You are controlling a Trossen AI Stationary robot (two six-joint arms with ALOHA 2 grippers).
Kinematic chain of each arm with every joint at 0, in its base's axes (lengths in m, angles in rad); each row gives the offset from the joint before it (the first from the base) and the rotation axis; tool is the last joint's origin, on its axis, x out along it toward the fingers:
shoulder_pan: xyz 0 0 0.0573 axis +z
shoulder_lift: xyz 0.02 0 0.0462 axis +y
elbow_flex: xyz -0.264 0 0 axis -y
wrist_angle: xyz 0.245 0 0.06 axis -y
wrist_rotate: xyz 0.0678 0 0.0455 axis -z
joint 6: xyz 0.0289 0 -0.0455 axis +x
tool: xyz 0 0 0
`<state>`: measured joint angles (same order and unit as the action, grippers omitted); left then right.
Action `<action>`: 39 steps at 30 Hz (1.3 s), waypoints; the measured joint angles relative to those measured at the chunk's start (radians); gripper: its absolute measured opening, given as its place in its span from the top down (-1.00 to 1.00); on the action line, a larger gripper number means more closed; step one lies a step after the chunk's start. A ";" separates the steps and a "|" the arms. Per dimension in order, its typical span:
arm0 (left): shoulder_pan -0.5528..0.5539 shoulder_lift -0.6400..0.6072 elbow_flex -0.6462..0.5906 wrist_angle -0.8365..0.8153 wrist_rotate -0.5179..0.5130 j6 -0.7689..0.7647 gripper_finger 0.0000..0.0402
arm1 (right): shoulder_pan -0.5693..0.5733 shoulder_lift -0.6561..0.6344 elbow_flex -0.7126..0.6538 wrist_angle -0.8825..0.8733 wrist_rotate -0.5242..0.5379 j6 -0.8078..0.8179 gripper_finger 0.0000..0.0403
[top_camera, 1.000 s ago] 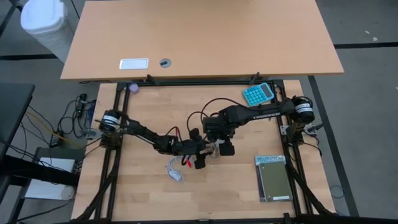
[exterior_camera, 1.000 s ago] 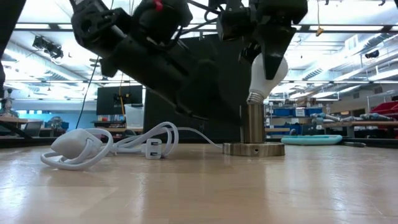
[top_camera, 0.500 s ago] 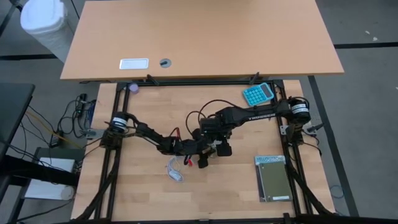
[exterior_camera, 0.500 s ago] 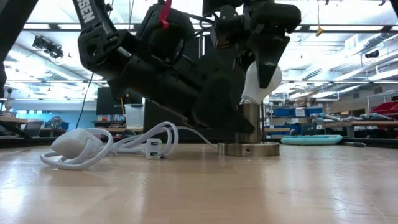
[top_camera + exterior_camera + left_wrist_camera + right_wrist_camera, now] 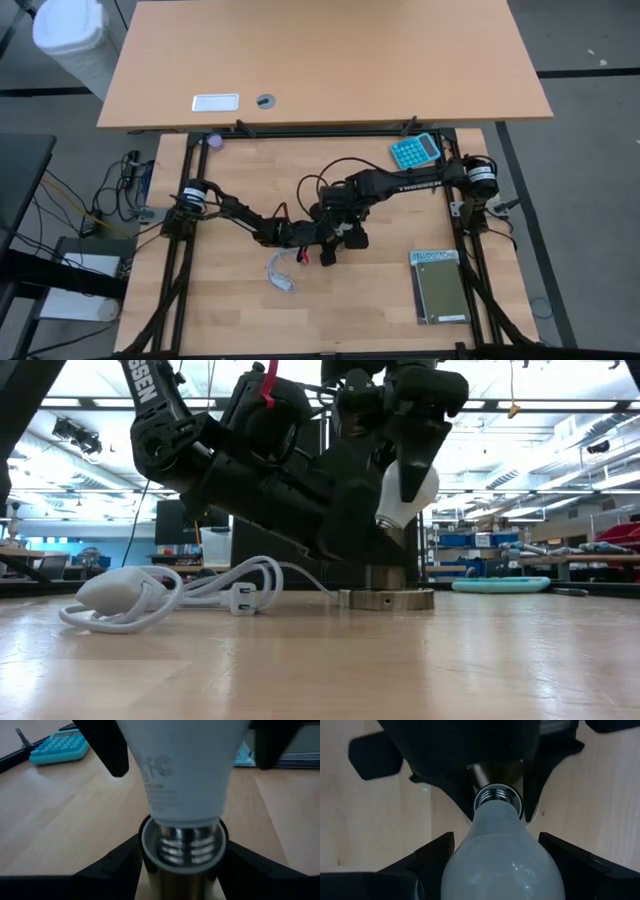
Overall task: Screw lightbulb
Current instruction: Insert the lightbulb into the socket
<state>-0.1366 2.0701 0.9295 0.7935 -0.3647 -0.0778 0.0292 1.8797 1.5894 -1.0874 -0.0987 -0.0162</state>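
Observation:
The white lightbulb (image 5: pixel 405 495) hangs tilted over a brass socket (image 5: pixel 393 555) that stands on its round base disc (image 5: pixel 385 599) mid-table. In the left wrist view the lightbulb's silvery screw base (image 5: pixel 182 842) sits at the socket's mouth (image 5: pixel 148 851). My right gripper (image 5: pixel 502 865) comes down from above and is shut on the lightbulb (image 5: pixel 502 855). My left gripper (image 5: pixel 182 872) reaches in low from the table's left and is shut on the socket's tube. In the high view both grippers, left (image 5: pixel 322 240) and right (image 5: pixel 345 228), meet at the table's middle. My left gripper pinches the socket's upright tube (image 5: pixel 172 880) between its two fingers (image 5: pixel 117 867), just below the mouth. The fingers come in nearly level from the table's left. The socket stands upright with its disc on the table. My right gripper pinches the lightbulb's wide glass part (image 5: pixel 470 865) between its two fingers (image 5: pixel 432 855), from above, pointing steeply down. The lightbulb is held tilted, screw base down, at the socket's mouth (image 5: pixel 498 795).
A coiled white cable (image 5: pixel 170 590) with its plug lies left of the socket, in the high view as the cable (image 5: pixel 280 272). A teal calculator (image 5: pixel 415 150) sits at the far right and a dark notebook (image 5: pixel 440 285) at the near right. A larger wooden table (image 5: pixel 320 60) stands behind.
My right gripper has drifted a little toward the table's left, and the socket has slid that way on its disc. My left gripper has tipped its fingers nearer to level. The lightbulb has gone along and leans more than before, its screw base still at the socket's mouth.

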 joint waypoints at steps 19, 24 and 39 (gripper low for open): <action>-0.002 -0.059 0.000 -0.069 0.012 0.099 -0.15 | -0.006 0.000 0.001 -0.033 -0.001 0.013 -0.40; -0.002 -0.148 0.000 -0.228 0.052 0.101 -0.23 | -0.010 -0.001 0.001 -0.036 -0.001 0.008 -0.40; -0.001 -0.194 -0.016 -0.460 0.097 0.022 -0.21 | -0.012 -0.001 0.001 -0.037 0.000 -0.004 -0.40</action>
<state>-0.1375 1.8759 0.9134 0.3340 -0.2680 -0.0563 0.0174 1.8786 1.5906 -1.1245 -0.0990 -0.0200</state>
